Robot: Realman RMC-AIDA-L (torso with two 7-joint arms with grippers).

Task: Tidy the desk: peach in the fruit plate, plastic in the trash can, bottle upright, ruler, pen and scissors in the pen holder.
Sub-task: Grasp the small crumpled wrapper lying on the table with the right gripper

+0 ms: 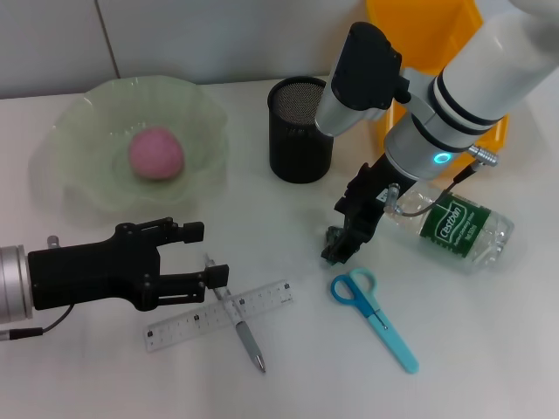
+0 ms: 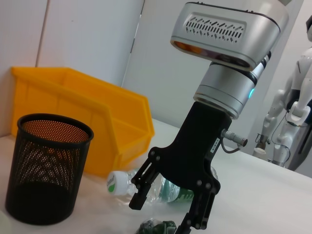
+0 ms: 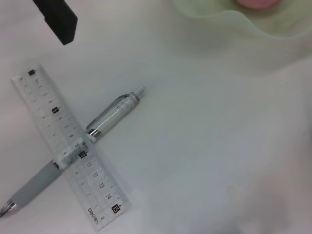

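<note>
Right arm [image 1: 489, 83]: white and silver casing, black bands, a lit teal ring, a thin cable looping at 5 o'clock. Right gripper [image 1: 342, 246] was black. Left gripper [image 1: 196, 255] black, silver cuff behind it.
</note>
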